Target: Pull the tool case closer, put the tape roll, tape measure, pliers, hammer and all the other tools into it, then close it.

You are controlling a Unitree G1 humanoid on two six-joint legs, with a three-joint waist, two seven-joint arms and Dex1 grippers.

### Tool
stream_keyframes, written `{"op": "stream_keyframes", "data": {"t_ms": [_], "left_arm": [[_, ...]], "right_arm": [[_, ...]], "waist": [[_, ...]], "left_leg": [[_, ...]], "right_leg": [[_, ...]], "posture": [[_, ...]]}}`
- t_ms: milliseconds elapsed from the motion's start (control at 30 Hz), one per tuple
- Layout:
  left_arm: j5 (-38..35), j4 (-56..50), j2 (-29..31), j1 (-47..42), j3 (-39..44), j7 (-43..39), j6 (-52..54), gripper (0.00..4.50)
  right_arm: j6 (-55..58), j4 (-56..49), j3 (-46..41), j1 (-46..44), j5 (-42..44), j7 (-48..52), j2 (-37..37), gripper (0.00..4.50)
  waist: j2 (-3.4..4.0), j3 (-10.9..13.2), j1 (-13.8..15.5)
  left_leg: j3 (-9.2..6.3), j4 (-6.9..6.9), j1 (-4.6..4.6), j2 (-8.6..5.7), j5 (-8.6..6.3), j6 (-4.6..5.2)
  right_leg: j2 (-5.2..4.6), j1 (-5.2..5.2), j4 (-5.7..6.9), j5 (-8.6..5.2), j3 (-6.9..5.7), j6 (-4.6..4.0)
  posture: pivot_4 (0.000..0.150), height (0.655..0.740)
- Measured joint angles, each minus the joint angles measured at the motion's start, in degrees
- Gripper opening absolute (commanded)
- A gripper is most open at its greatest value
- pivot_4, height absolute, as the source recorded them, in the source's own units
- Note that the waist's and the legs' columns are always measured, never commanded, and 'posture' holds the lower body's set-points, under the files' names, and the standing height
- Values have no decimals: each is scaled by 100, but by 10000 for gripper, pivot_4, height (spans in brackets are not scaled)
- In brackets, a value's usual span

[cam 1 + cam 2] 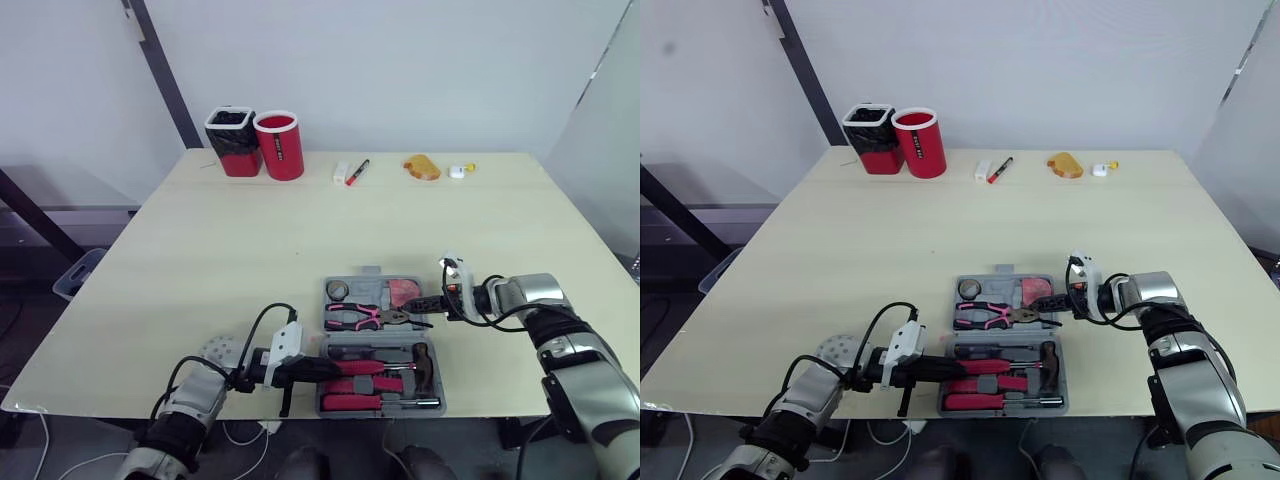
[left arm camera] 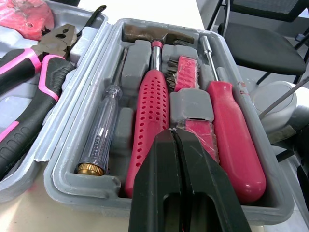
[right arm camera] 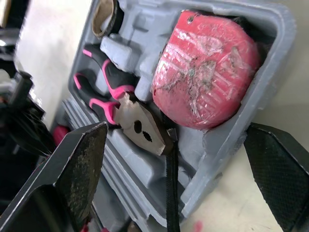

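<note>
The grey tool case (image 1: 436, 350) lies open near the table's front edge. Its far half holds a tape roll (image 1: 338, 290), a red tape measure (image 1: 405, 292) and pink-handled pliers (image 1: 355, 318). In the near half lie a red-handled hammer (image 2: 153, 108), a clear screwdriver (image 2: 102, 133) and a red screwdriver (image 2: 231, 130). My left gripper (image 1: 322, 368) is shut with nothing in it, its tip at the left rim of the near half, over the hammer's handle end. My right gripper (image 1: 418, 308) is open at the right rim of the far half, beside the tape measure (image 3: 205, 67) and the pliers' nose (image 3: 140, 128).
A black cup (image 1: 233, 140) and a red cup (image 1: 280, 145) stand at the far left. Along the far edge lie a white eraser (image 1: 341, 171), a marker (image 1: 357, 171), an orange object (image 1: 422, 166) and a small white-yellow piece (image 1: 458, 170). A white round part (image 1: 218, 350) sits on my left arm.
</note>
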Motion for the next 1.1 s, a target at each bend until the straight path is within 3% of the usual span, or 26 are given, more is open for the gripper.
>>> {"op": "stream_keyframes", "data": {"t_ms": [467,633,867,1100], "left_arm": [[-1,-580,225,236,13,80,449,597],[-292,-1374,713,683,283,79,976,597],[-1547,-2606,1764,1641,1805,170,2319,597],[-2285,-2902,1878,2074,2976,774,3318,597]], "right_arm": [[632,-1034,-675,474,551,106,-44,45000],[1023,-1770,-751,768,896,118,-172,45000],[1902,-3596,-1130,1532,1816,39,-577,45000],[2380,-5383,-1522,2648,2632,-176,-1018,45000]], "waist": [[2,2,-80],[8,10,-71],[3,25,-68],[-1,31,-12]], "left_leg": [[-3,-5,-3,4,0,0],[-7,-15,-7,25,0,0],[-7,-34,-6,30,-1,0],[-8,-38,-9,28,-1,0]], "right_leg": [[2,-4,-1,0,1,0],[1,-10,-5,0,-2,0],[-8,-9,-26,-3,-8,-2],[-13,-8,-41,-15,-12,-18]], "posture": [[1500,7400],[1500,7400],[1500,7400],[1500,7400]]}}
